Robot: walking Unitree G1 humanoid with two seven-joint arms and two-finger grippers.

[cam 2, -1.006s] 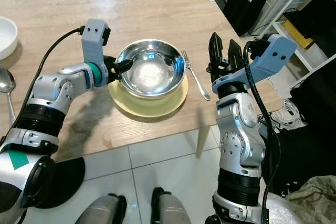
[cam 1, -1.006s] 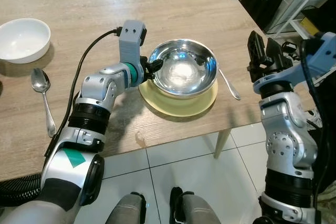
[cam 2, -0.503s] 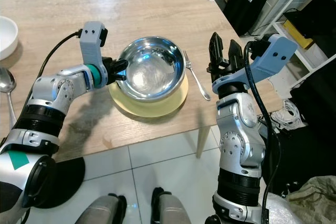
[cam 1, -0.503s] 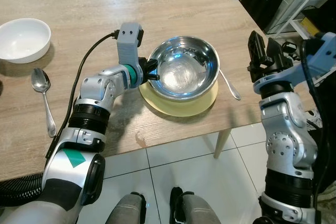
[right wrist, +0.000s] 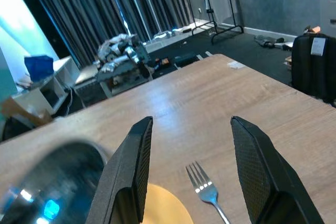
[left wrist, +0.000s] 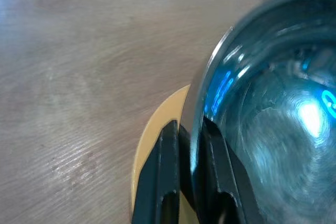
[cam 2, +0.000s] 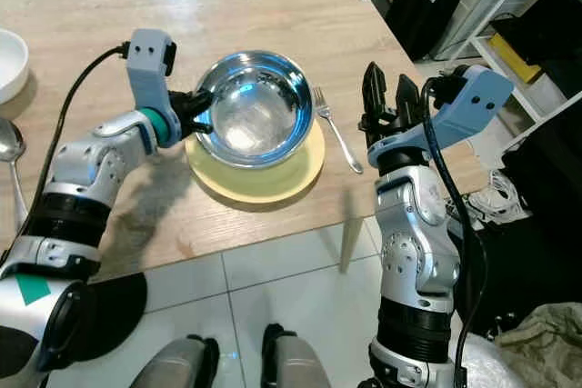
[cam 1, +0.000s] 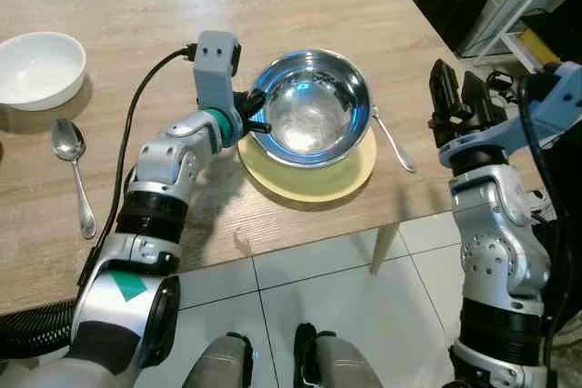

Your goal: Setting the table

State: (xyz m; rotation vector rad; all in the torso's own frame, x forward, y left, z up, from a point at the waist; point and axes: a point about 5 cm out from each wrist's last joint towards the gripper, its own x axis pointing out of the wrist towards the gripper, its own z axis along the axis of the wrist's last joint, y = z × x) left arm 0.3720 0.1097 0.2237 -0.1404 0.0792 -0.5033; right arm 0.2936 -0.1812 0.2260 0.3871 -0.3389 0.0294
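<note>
Left fingers [left wrist: 167, 171] astride steel bowl [cam 1: 311, 108] rim; bowl tilted over yellow plate [cam 1: 314, 179]

Shiny silver bowl [cam 1: 311, 108], pale yellow plate [cam 1: 314, 179], white bowl [cam 1: 38, 69], light wood-grain table [cam 1: 136, 15].

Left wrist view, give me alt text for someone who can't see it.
The left gripper has its jaws clamped on the rim of a shiny steel bowl. Beneath lies the edge of a yellow plate on a wooden table.
</note>
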